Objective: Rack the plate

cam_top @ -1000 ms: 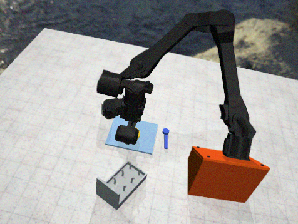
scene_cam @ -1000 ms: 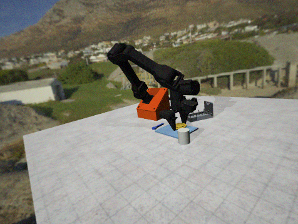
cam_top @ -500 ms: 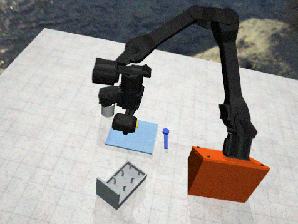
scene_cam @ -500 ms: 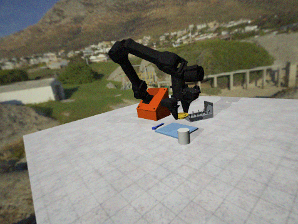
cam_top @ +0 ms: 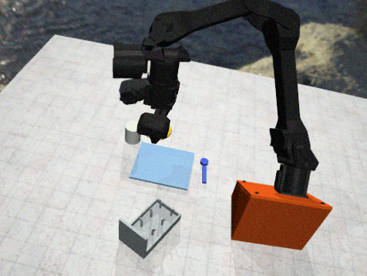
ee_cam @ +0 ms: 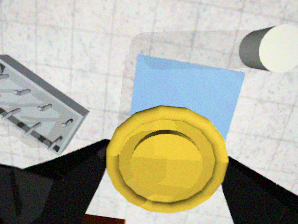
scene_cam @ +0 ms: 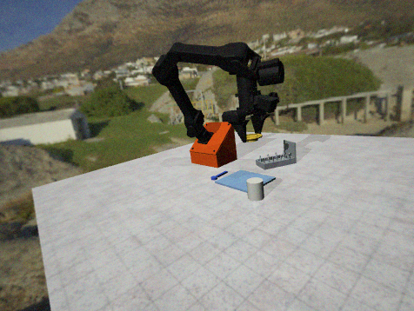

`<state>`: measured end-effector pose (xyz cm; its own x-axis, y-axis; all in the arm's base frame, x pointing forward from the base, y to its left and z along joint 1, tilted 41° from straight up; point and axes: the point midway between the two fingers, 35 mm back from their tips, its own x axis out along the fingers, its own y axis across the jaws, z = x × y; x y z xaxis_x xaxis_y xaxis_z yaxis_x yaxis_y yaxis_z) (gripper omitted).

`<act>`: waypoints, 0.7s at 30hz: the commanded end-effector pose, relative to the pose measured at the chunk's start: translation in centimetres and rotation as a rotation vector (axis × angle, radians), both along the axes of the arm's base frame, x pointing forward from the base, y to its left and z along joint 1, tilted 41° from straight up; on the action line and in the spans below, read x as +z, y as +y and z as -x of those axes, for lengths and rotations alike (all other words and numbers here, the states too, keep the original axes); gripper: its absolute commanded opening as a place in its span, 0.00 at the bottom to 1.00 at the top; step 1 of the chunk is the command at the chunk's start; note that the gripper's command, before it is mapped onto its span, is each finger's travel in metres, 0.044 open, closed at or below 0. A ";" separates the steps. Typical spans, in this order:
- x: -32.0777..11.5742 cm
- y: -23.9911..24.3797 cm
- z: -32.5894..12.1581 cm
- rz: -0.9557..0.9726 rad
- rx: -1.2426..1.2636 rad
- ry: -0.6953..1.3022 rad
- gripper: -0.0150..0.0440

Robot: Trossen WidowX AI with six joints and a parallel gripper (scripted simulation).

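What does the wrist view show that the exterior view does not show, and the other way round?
Only the wrist view shows the whole yellow plate, flat, held at its rim on both sides by the claw. Only the exterior view shows the whole arm, the orange base, the blue tool and the plate lifted above the table. Both show the plate, the blue mat, the dish rack and the white cylinder.

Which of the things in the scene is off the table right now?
The round yellow plate: it is clamped in the gripper above the table, while the white cylinder, blue mat and grey dish rack rest on it.
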<state>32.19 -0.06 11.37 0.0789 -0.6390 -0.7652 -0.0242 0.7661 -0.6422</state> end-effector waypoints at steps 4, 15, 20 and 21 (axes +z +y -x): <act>2.3 2.1 0.2 0.002 -0.003 -0.004 0.25; 1.3 5.3 2.2 -0.014 -0.113 -0.095 0.25; -0.9 7.4 4.7 -0.029 -0.240 -0.198 0.25; -1.3 7.8 5.3 -0.030 -0.266 -0.218 0.25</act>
<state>28.61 6.58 11.43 0.0823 -0.6349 -0.7682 0.2203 0.7633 -0.6073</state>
